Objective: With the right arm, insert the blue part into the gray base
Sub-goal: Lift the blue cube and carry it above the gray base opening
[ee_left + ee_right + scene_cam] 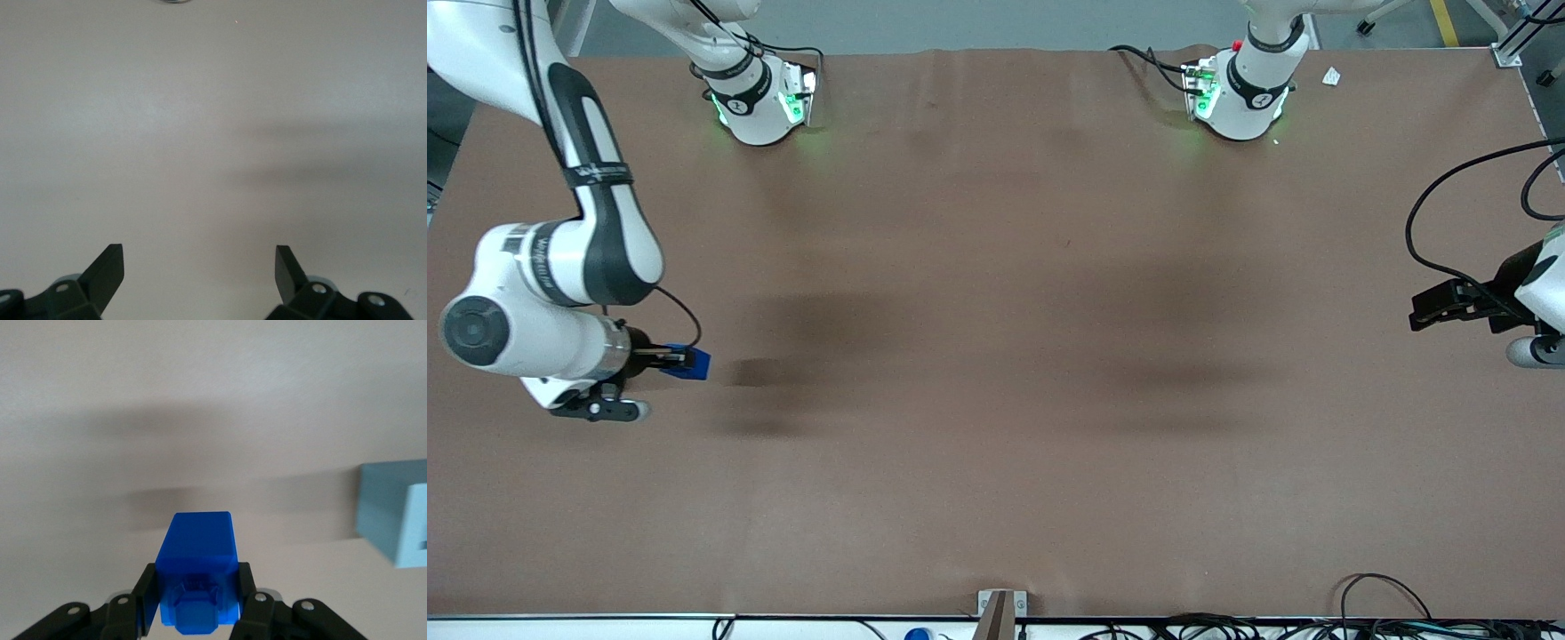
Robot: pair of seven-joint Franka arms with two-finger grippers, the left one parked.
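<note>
My right gripper [679, 359] hangs over the working arm's end of the brown table and is shut on the blue part [691, 363]. In the right wrist view the black fingers [148, 590] press both sides of the blue part [198, 547], and its narrower knob points back toward the camera. The block is held above the table and casts a shadow below. The gray base [392, 518] shows in the right wrist view as a pale block cut off by the frame edge, apart from the blue part. It does not show in the front view.
The brown table cover [996, 356] spans the whole front view. Two arm bases [760, 107] [1240, 98] stand along the edge farthest from the front camera. Cables [1387, 613] lie along the nearest edge. A small white scrap [1331, 76] lies near the parked arm's base.
</note>
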